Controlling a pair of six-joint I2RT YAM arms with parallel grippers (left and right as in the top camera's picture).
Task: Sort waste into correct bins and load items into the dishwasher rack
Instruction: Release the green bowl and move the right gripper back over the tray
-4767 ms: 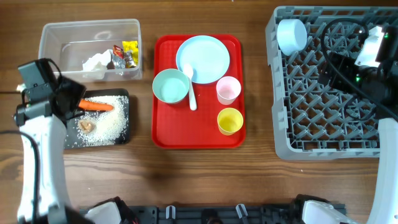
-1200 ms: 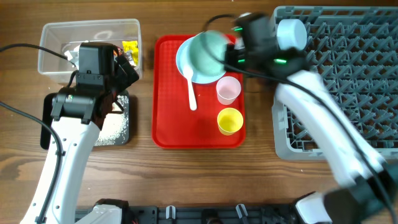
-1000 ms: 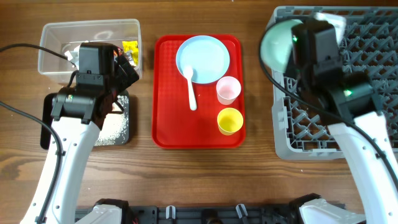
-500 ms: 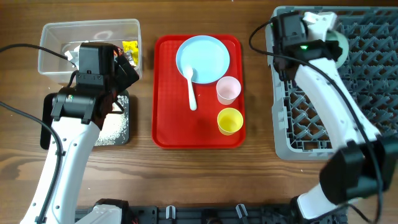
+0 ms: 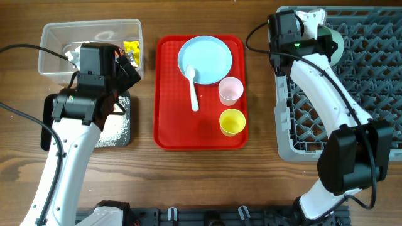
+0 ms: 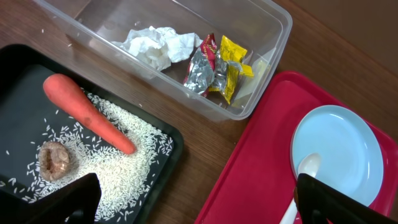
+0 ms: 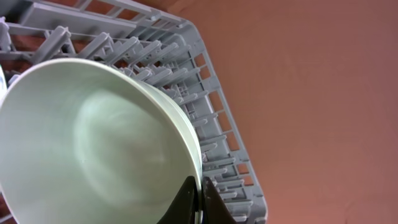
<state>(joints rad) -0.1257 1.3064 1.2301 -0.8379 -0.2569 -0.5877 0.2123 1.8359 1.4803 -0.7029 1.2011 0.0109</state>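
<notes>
Carrot (image 6: 87, 112) on black tray (image 6: 18, 74): left wrist view only.

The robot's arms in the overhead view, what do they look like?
The left arm and right arm have smooth white links with black joints and black wrist housings. Thin black cables loop off both. A small green light glows near the right wrist. The fingers look black.
</notes>
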